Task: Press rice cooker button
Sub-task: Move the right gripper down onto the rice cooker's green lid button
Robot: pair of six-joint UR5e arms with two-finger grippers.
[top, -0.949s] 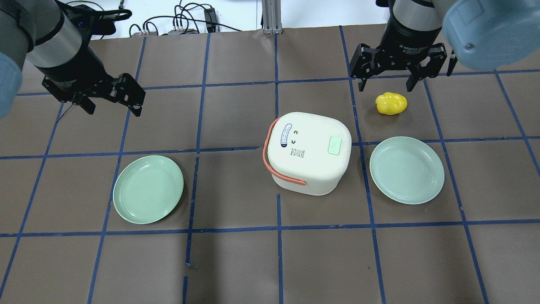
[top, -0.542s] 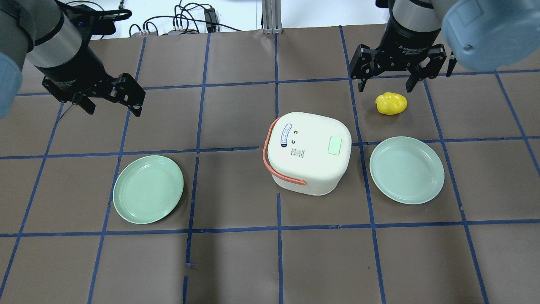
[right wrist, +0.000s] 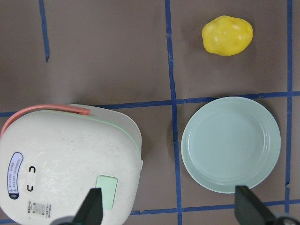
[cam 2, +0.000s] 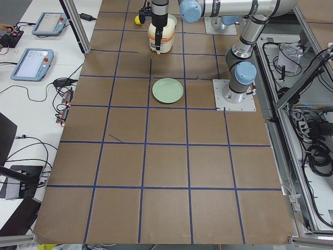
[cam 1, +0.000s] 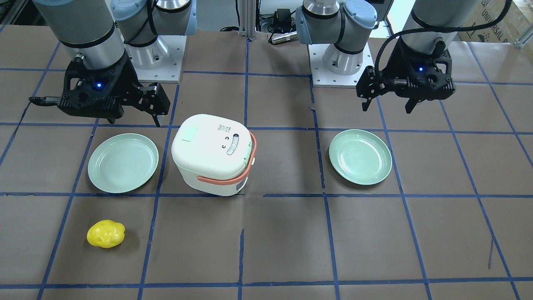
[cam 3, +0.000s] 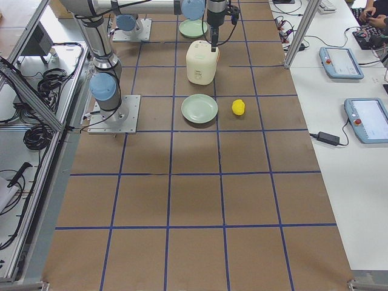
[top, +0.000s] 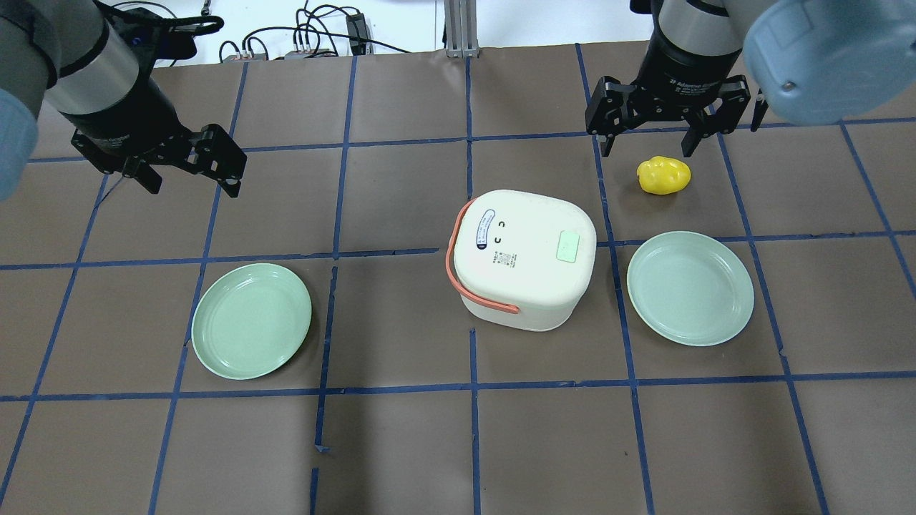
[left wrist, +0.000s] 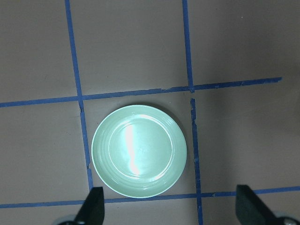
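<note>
Between the fingers of your right gripper point(top: 647, 143) you hold nothing: they stand wide apart high above the table, well away from the yellow lump point(top: 664, 175). Your left gripper point(top: 192, 180) is likewise spread wide and carries nothing. You can read no writing on the right gripper's body; the print on the cooker's lid is too small to read. Your rice cooker point(top: 522, 272) sits mid-table, lid shut, between the left-hand plate point(top: 252, 320) and the right-hand plate point(top: 690, 287), its pale green button point(top: 569, 248) untouched.
</note>
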